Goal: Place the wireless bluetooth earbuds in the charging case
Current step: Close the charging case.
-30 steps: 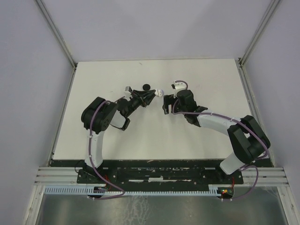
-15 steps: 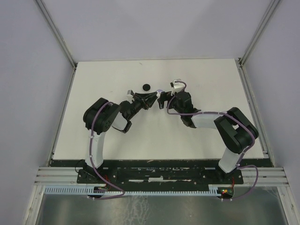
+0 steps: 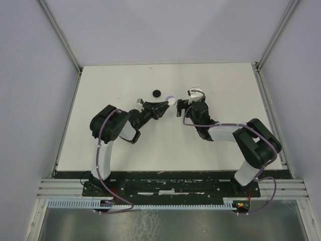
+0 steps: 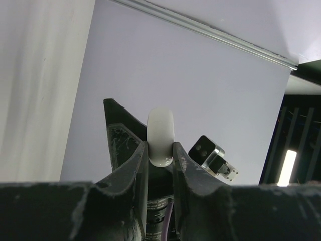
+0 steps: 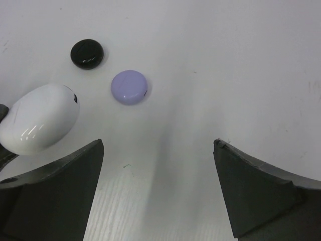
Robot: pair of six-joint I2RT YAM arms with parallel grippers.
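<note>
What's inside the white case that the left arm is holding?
Nothing inside shows. The white case looks closed, a smooth shell pinched edge-on between the left fingers. Whether earbuds sit inside cannot be seen, because the shell covers them.

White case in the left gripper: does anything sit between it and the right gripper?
Nothing visible does. The white case, clamped in the left gripper, sits just beside the open right gripper. The black disc and lilac disc lie farther off, outside that gap.
</note>
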